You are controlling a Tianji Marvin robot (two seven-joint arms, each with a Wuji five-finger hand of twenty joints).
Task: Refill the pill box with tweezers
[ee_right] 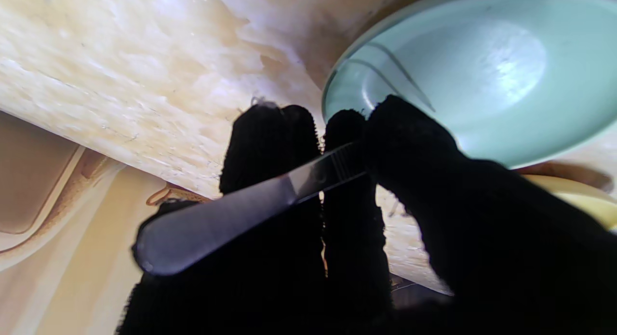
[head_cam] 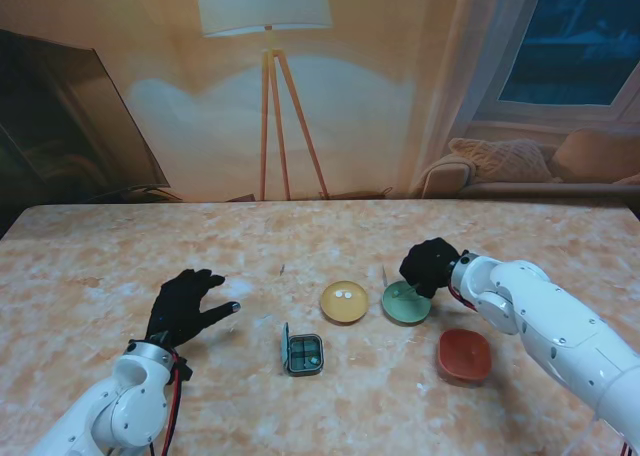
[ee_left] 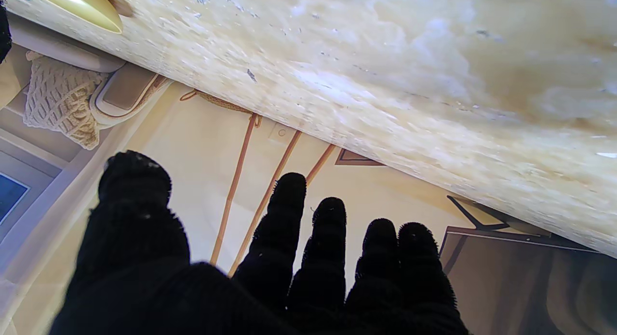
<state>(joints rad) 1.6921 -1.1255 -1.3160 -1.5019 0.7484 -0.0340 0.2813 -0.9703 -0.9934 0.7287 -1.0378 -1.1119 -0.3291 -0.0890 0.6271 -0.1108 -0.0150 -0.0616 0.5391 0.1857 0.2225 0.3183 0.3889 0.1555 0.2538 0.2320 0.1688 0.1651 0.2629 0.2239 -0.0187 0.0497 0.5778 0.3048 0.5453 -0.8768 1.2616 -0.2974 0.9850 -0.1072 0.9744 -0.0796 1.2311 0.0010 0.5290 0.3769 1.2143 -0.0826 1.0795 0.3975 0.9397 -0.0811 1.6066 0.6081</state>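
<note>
The left hand (head_cam: 186, 306), black-gloved, is seen spread flat over the marbled table (head_cam: 120, 266) at about eight o'clock of the scene, its fingers apart and nothing held; the same splay is shown in its wrist view (ee_left: 270, 258), with the room beyond the fingertips. To the right of it, at six o'clock, the small pill box (head_cam: 303, 354) is found with its lid raised — a white speck can be made out in one compartment. At one o'clock from the box a yellow dish (head_cam: 344, 301) is placed, with two white pills (head_cam: 343, 295) lying in it. Just beside that, at its three o'clock, a green dish (head_cam: 404, 305) is set. The right hand (head_cam: 431, 264) is held at the green dish's far right rim, closed on the tweezers (ee_right: 231, 219) — the metal shaft is pinched between thumb and fingers in the wrist view (ee_right: 366, 219). A red dish (head_cam: 464, 356) lies at five o'clock of the green one, slightly apart.
</note>
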